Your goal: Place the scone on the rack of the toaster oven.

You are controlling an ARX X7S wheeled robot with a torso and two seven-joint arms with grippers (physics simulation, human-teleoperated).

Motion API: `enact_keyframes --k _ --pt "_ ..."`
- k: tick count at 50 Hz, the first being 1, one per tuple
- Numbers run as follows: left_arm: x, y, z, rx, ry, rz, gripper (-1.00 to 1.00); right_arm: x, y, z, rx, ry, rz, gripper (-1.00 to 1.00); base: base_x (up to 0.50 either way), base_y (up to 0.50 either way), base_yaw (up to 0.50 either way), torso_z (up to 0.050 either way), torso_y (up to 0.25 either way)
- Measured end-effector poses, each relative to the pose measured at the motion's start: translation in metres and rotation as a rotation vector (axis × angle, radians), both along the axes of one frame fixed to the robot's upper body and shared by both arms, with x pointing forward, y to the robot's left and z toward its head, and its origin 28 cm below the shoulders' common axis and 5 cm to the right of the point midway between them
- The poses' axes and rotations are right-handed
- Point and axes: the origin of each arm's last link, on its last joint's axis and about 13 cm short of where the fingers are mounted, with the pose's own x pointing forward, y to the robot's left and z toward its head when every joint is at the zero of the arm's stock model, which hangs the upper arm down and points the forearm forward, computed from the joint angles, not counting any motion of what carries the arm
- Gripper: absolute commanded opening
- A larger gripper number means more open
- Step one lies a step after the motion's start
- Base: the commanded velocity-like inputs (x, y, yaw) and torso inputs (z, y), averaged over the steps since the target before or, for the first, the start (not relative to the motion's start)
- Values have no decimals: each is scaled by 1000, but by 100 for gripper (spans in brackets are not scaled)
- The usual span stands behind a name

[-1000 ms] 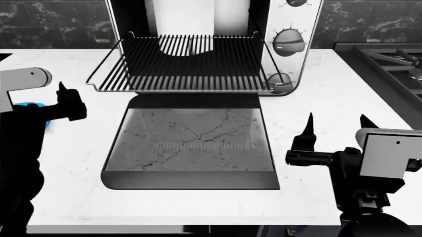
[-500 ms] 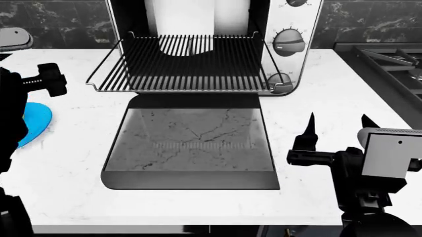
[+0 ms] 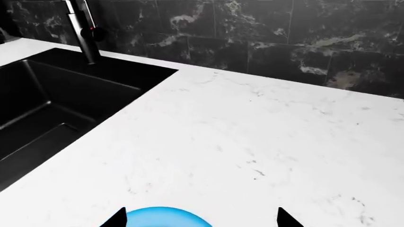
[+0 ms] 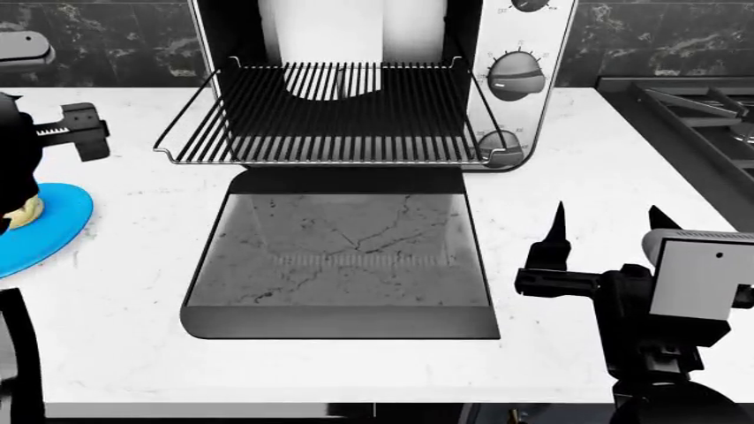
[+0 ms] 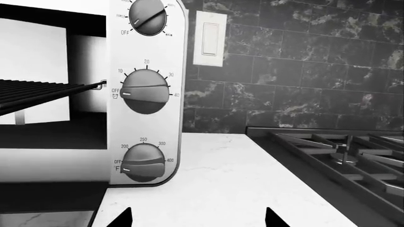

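The scone (image 4: 24, 210) shows only as a pale sliver on the blue plate (image 4: 56, 228) at the left edge of the head view, mostly hidden behind my left arm. In the left wrist view my left gripper (image 3: 200, 220) hangs open above the plate (image 3: 167, 218), nothing between its tips; the scone does not show there. The toaster oven (image 4: 518, 53) stands at the back with its rack (image 4: 342, 110) pulled out and its glass door (image 4: 342, 265) lying flat. My right gripper (image 4: 605, 217) is open over the counter, right of the door.
A black sink (image 3: 44, 109) and faucet (image 3: 82, 28) lie left of the plate. Grey stove grates (image 5: 334, 156) sit to the right of the toaster oven. Its knobs (image 5: 144, 92) face my right gripper (image 5: 197, 218).
My left arm has moved forward and to the left, uncovering more of the blue plate and an edge of the scone. The right arm has not moved.
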Motion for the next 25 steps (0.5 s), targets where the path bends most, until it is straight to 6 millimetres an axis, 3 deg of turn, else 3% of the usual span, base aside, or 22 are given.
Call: enact_keyframes --k 25 --pt "25 22 -8 -28 121 96 100 -1 -1 1 -2 3 -4 100 0 0 0 0 0"
